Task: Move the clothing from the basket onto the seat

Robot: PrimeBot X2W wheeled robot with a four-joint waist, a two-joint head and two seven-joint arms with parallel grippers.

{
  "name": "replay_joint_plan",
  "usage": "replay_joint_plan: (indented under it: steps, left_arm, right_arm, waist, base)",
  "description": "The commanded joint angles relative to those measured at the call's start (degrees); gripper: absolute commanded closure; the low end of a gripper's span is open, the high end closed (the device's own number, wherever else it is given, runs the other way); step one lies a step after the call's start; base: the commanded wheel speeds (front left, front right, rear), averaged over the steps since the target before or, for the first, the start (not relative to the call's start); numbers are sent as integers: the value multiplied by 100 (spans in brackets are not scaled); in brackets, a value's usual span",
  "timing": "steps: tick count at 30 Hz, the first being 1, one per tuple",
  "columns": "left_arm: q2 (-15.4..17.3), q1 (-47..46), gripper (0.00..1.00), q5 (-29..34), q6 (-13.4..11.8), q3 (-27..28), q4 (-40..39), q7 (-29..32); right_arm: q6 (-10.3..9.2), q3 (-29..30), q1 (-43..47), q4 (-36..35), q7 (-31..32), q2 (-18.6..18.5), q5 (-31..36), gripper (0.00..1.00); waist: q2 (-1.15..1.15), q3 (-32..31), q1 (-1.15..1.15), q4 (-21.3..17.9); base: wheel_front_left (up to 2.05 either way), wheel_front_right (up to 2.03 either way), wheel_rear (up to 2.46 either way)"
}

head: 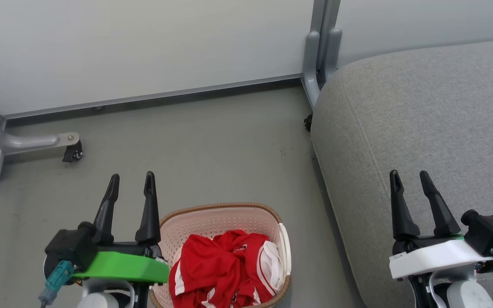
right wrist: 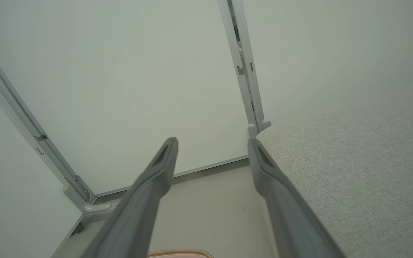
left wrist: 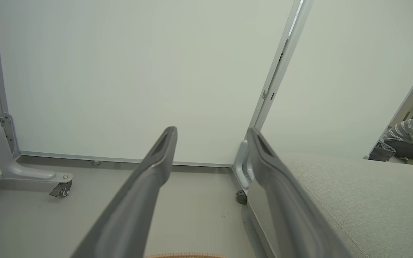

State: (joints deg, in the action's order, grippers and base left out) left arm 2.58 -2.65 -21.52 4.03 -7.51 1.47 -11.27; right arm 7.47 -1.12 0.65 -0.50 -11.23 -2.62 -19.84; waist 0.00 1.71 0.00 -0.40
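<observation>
Grey floor, clothing in basket beside left end effector, right end effector apart, both wide

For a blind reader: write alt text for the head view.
Red clothing lies in a basket on the floor beside a grey seat. The left gripper hangs beside the basket, right gripper over the seat, jaws open.

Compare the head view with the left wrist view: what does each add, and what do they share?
Head view adds the red clothing piled inside the basket and the open right gripper. Left wrist view adds a person in a striped top beyond the panels. Both share the open left gripper, the basket's brown rim, the grey seat and the wheeled panel foot.
</observation>
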Motion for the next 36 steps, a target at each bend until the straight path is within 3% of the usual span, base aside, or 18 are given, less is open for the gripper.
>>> replay_joint_plan:
  steps: [1,36]
  left_arm:
    - [40,21,0,159,-13,-36,-65,-61]
    - [48,107,0,1349,-116,-262,-156,-398]
  right_arm:
    - [3,-27,15,-89,-67,-31,157,0]
    - [3,-174,160,-411,-400,-37,1417,0]
  waist:
    - [0,7,0,4]
    - [0,33,0,4]
  base:
    - [0,0,0]
    - [0,0,0]
